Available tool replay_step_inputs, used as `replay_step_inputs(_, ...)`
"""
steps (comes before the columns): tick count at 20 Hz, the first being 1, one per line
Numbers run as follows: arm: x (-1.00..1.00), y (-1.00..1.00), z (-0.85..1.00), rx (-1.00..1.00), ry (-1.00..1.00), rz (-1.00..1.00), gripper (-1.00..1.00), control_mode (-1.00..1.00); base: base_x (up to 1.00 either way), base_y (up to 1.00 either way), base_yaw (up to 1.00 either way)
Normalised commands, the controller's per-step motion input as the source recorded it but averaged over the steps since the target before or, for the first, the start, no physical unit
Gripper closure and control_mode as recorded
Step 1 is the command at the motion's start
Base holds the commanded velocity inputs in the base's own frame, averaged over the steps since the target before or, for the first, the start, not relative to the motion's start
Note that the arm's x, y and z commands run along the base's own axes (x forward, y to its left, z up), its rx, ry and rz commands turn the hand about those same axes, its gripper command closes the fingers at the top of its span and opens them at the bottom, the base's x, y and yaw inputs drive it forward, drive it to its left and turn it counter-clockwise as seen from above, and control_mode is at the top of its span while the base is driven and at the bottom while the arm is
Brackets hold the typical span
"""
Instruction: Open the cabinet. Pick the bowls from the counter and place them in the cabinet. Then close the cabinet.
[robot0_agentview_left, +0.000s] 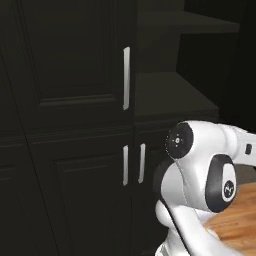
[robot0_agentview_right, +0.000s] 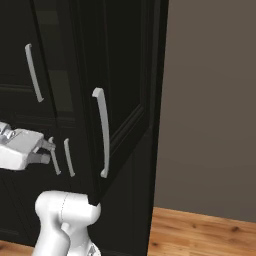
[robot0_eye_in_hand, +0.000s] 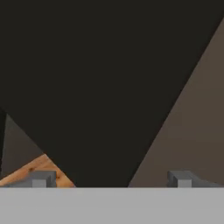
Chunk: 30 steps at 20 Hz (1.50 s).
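Dark panelling surrounds the cabinet (robot0_agentview_right: 120, 75), whose right door swings out toward four o'clock with its long white handle (robot0_agentview_right: 102, 132) free, presumably so the shelves (robot0_agentview_left: 170, 92) can take bowls, while the gripper (robot0_agentview_right: 48, 151) at nine o'clock stands spread wide, grasping nothing

the cabinet (robot0_agentview_right: 125, 100) looks like matt black painted wood with smooth panels. its handles (robot0_agentview_right: 102, 132) are smooth satin white. the floor (robot0_agentview_right: 200, 232) below the hand is glossy orange-brown wood planks; the wall (robot0_agentview_right: 210, 100) is flat matt grey-brown.
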Motion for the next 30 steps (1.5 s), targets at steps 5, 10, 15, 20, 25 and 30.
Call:
replay_step_inputs(5, -0.74, 1.0, -0.39, -0.24, 0.04, 0.56, -1.0, -1.0, 0.0, 0.0, 0.0)
replay_step_inputs(10, -0.29, 0.69, -0.31, -0.1, 0.02, 0.78, -1.0, -1.0, 0.0, 0.0, 0.0)
replay_step_inputs(15, 0.02, 0.29, -0.27, -0.03, -0.3, 0.78, -1.0, -1.0, 0.0, 0.0, 0.0)
replay_step_inputs(20, 0.08, 0.11, 0.0, 0.0, -0.44, 0.73, -1.0, -1.0, 0.0, 0.0, 0.0)
replay_step_inputs(25, 0.07, 0.0, 0.13, 0.02, -0.45, 0.14, -1.0, -1.0, 0.0, 0.0, 0.0)
replay_step_inputs(30, 0.27, 0.0, 0.02, 0.2, -0.4, -0.06, -1.0, -1.0, 0.0, 0.0, 0.0)
